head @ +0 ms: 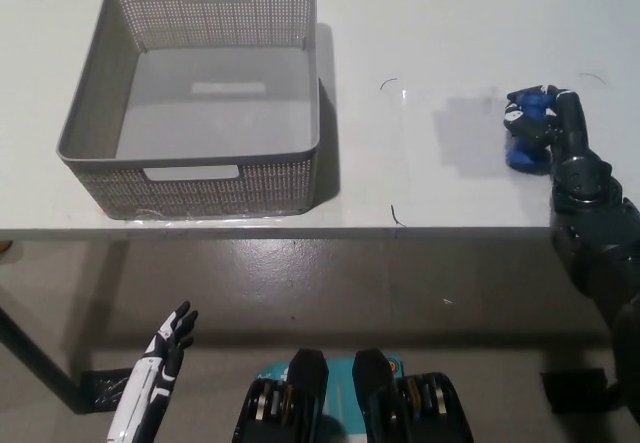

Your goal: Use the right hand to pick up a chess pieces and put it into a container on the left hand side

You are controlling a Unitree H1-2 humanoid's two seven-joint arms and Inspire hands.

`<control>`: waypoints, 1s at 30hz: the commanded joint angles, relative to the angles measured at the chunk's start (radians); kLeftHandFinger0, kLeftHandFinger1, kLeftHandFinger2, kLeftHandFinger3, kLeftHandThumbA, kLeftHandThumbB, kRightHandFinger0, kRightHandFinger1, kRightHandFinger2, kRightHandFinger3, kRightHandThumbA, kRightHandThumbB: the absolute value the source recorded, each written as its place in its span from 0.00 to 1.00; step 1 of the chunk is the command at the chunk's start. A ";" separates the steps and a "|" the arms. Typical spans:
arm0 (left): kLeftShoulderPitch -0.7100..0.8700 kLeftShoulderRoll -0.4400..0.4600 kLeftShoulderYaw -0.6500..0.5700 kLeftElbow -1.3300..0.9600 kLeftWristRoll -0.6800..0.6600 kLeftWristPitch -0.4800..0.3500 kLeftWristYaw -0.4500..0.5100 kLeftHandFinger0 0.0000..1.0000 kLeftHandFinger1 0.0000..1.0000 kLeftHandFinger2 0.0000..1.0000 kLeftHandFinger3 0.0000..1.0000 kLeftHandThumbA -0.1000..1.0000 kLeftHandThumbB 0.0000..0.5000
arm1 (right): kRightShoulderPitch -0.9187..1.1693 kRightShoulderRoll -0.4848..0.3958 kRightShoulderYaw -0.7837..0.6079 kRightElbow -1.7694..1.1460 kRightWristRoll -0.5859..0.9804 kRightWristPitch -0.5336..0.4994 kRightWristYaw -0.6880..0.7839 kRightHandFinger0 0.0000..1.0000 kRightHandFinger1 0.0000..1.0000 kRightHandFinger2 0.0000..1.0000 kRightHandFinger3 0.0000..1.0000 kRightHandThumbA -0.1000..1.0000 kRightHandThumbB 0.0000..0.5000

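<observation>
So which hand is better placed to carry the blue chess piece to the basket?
The right hand: its fingers are already closed around the chess piece on the table. The left hand is held in front of the table edge, far from the basket.

Even, soft overhead light washing the white table (450,23), grey basket (300,173) casting a faint shadow rightward, floor below sitting dimmer, focus holding sharp, a patch of glare showing on the floor.

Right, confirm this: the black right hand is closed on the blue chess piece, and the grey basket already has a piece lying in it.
Not quite. In the head view the grey basket holds nothing; its floor is bare. The rest stands: the black right hand is closed on the blue chess piece. The white left hand is held in front of the table.
</observation>
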 commanded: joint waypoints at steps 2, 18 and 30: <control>-0.006 0.023 -0.007 -0.020 0.015 -0.034 -0.008 1.00 1.00 0.98 1.00 1.00 0.36 | -0.050 -0.004 -0.022 -0.008 0.053 -0.059 -0.019 0.00 0.23 0.61 0.52 0.00 0.29; -0.003 0.021 0.000 0.014 0.022 -0.058 0.012 1.00 0.99 0.86 0.97 1.00 0.34 | -0.138 0.016 -0.009 -0.086 0.065 -0.133 -0.031 0.00 0.30 0.68 0.62 0.00 0.23; 0.024 0.009 0.004 0.023 0.007 -0.076 0.013 0.98 0.96 0.84 0.96 1.00 0.35 | -0.195 0.100 0.072 -0.225 0.010 -0.146 -0.077 0.00 0.18 0.53 0.39 0.00 0.35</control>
